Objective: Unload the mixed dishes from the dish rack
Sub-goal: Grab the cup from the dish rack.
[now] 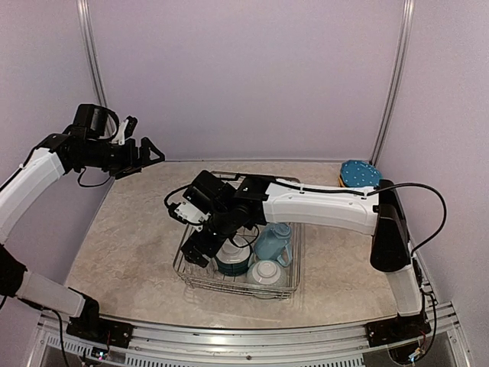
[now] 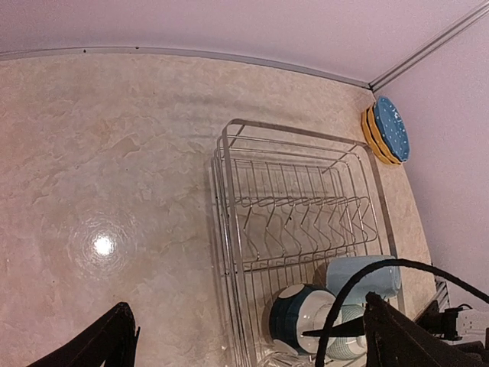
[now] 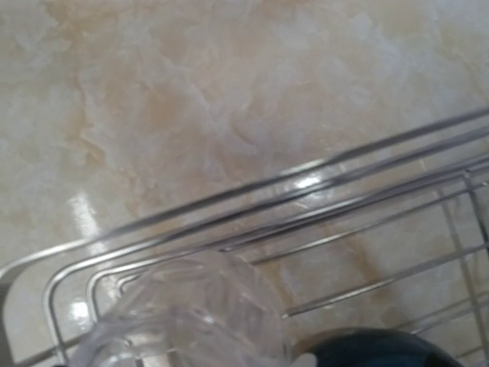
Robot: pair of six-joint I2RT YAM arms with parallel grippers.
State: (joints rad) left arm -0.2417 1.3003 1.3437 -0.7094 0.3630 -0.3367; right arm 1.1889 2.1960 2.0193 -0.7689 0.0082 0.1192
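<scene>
Left claw [image 1: 145,157] is raised above the tabletop [image 1: 130,245], fingers apart, empty. Right claw [image 1: 195,248] is low at the near-left corner of the dish rack [image 2: 290,206], by the clear glass [image 3: 191,321]; it is open and empty. The light blue mug [image 1: 273,243] sits in the rack.

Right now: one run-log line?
left gripper open, raised aside | right gripper low in dish rack by clear glass, open, empty | light blue mug, two bowls in rack | plates stacked outside rack
</scene>
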